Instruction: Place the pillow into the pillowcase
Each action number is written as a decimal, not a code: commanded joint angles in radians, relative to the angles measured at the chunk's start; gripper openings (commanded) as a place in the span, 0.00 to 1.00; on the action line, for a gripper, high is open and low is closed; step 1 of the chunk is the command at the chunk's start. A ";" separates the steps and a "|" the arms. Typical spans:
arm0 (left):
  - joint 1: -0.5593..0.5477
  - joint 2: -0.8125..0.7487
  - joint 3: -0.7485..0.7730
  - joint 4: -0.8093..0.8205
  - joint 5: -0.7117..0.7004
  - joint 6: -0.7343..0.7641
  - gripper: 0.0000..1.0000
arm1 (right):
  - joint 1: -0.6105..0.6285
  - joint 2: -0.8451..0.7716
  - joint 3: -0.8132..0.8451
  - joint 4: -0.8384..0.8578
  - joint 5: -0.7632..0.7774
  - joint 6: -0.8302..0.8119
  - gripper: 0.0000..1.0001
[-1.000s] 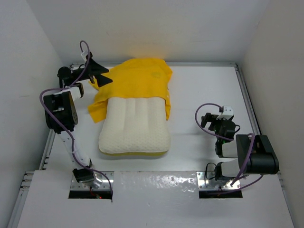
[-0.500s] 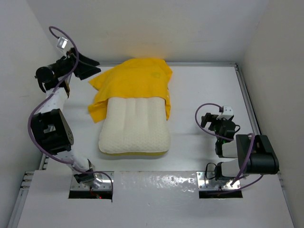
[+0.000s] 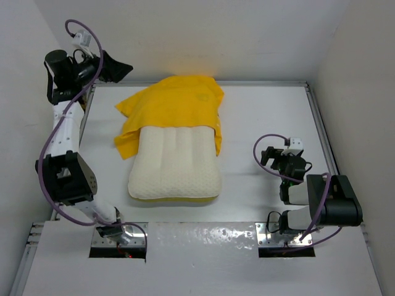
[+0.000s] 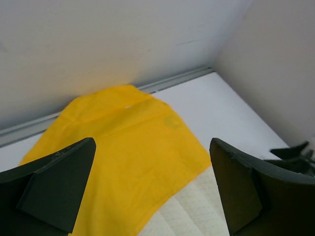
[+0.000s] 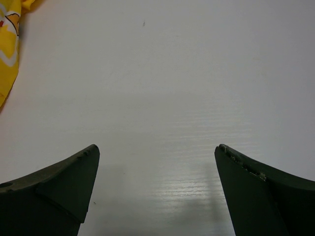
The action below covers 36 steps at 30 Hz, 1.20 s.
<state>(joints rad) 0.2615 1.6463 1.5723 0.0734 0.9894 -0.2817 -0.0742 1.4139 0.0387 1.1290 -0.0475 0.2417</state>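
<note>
1. Pillow (image 3: 176,166) lies on the surface (image 3: 259,111), only its 12 o'clock end covered by pillowcase (image 3: 170,105); most is bare.
2. Left pincer (image 3: 121,66), spread, hovers at 10 o'clock, holding nothing.
3. Right pincer (image 5: 157,150), spread, idles at 3 o'clock.

One pillow (image 3: 176,165), one pillowcase (image 3: 174,106)

**Bright, even light from above, soft shadows**

We see diffuse overhead light in all three views. In the top view the white table (image 3: 265,117) is nearly washed out, and the near board (image 3: 203,240) shows mottled glare. The pillow (image 3: 176,166) casts a thin, soft shadow along its near edge. The pillowcase (image 3: 173,102) tints the back wall (image 3: 185,37) faintly yellow. In the wrist views, the left gripper (image 4: 151,142) and right gripper (image 5: 157,146) are dark, slightly soft shapes.
</note>
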 commanded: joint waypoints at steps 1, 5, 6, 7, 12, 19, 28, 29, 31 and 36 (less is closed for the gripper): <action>-0.050 -0.172 0.005 -0.271 -0.390 0.206 1.00 | 0.007 -0.006 -0.082 0.068 -0.017 -0.008 0.99; -0.157 -0.334 -0.119 -0.290 -0.835 0.230 1.00 | 0.007 -0.006 -0.082 0.069 -0.017 -0.008 0.99; -0.191 -0.379 -0.159 -0.261 -0.932 0.213 1.00 | 0.007 -0.007 -0.082 0.068 -0.017 -0.008 0.99; -0.214 -0.423 -0.202 -0.248 -1.015 0.205 1.00 | 0.007 -0.006 -0.082 0.069 -0.018 -0.008 0.99; -0.278 -0.752 -0.420 -0.219 -1.123 0.219 1.00 | 0.007 -0.006 -0.082 0.068 -0.023 -0.010 0.99; -0.280 -0.838 -0.411 -0.398 -1.140 0.185 1.00 | 0.007 -0.004 -0.082 0.069 -0.028 -0.013 0.99; -0.280 -0.645 -0.235 -0.570 -0.725 0.478 1.00 | 0.007 -0.006 -0.082 0.068 -0.028 -0.012 0.99; -0.280 -0.635 -0.229 -0.583 -0.691 0.515 1.00 | 0.007 -0.004 -0.082 0.069 -0.028 -0.013 0.99; -0.280 -0.629 -0.247 -0.609 -0.628 0.564 1.00 | 0.007 -0.004 -0.082 0.069 -0.028 -0.012 0.99; -0.278 -0.677 -0.443 -0.560 -0.705 0.527 1.00 | 0.007 -0.006 -0.082 0.069 -0.028 -0.012 0.99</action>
<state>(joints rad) -0.0135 1.0107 1.1835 -0.4969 0.2741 0.2131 -0.0742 1.4139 0.0387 1.1294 -0.0570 0.2356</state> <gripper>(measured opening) 0.997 0.986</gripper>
